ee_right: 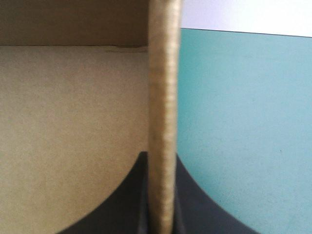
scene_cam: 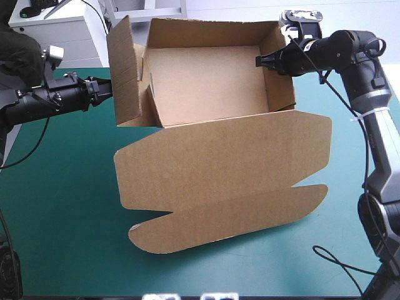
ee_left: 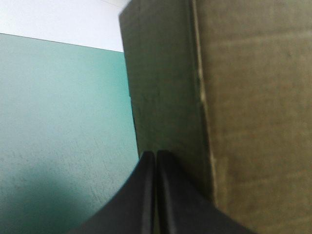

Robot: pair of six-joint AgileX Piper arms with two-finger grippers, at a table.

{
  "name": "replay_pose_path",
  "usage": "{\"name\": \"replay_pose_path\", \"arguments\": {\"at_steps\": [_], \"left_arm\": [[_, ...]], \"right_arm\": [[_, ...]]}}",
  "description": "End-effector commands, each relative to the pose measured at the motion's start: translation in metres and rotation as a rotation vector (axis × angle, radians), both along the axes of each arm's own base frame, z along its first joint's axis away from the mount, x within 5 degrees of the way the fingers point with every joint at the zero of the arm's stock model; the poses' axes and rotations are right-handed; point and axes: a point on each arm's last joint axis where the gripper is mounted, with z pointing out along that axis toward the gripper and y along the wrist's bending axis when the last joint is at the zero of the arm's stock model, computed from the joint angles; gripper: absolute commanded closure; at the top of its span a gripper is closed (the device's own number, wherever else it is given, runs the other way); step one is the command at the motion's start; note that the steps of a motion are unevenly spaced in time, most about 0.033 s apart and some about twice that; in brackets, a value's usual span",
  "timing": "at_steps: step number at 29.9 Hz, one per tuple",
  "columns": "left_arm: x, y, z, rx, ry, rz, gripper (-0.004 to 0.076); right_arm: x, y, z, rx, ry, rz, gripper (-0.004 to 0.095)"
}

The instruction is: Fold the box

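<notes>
The brown box (scene_cam: 206, 81) is an open tray tipped up toward me, its inside bare. Its lid (scene_cam: 225, 169) hangs flat down onto the teal-green table (scene_cam: 62, 206), with a tuck flap along its lower edge. My right gripper (scene_cam: 261, 61) is shut on the tray's right wall; in the right wrist view the wall's edge (ee_right: 163, 73) runs straight between the fingers of this gripper (ee_right: 161, 161). My left gripper (scene_cam: 107, 88) is shut, its tip against the outer face of the splayed left wall (scene_cam: 125, 75). In the left wrist view that gripper (ee_left: 155, 155) meets the board (ee_left: 243, 97) with no sheet between its fingers.
Bare teal-green cover lies to the left of the box (ee_left: 63, 122) and to its right (ee_right: 243, 122). A grey cabinet (scene_cam: 69, 34) stands beyond the table's far left corner.
</notes>
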Motion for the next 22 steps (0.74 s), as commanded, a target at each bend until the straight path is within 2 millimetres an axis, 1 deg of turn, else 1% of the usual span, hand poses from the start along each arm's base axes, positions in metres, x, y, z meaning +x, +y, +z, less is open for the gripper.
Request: {"name": "replay_pose_path", "arguments": {"at_steps": [1, 7, 10, 13, 15, 17, 20, 22], "left_arm": [[-0.028, -0.018, 0.029, -0.046, -0.064, -0.107, 0.0731], [-0.031, -0.026, 0.030, -0.038, -0.069, -0.135, 0.0731], [-0.031, -0.026, 0.030, -0.034, -0.069, -0.133, 0.0731], [-0.030, -0.026, 0.030, -0.035, -0.071, -0.125, 0.0730], [-0.030, -0.026, 0.030, -0.035, -0.072, -0.122, 0.0722], [-0.030, -0.026, 0.030, -0.035, -0.072, -0.122, 0.0681], [-0.030, -0.026, 0.030, -0.035, -0.072, -0.124, 0.0591], [-0.030, -0.026, 0.030, -0.035, -0.072, -0.124, 0.0499]], "right_arm": [[-0.017, 0.000, 0.035, 0.082, -0.138, -0.015, 0.0925], [-0.016, 0.000, 0.035, 0.084, -0.143, -0.017, 0.0925], [-0.017, 0.000, 0.035, 0.087, -0.142, -0.015, 0.0925], [-0.017, 0.004, 0.035, 0.080, -0.150, -0.006, 0.0925], [-0.018, 0.011, 0.035, 0.063, -0.162, 0.006, 0.0925], [-0.018, 0.015, 0.035, 0.039, -0.176, 0.009, 0.0925], [-0.019, 0.020, 0.035, 0.027, -0.187, 0.008, 0.0925], [-0.020, 0.023, 0.035, 0.015, -0.191, 0.008, 0.0925]]}}
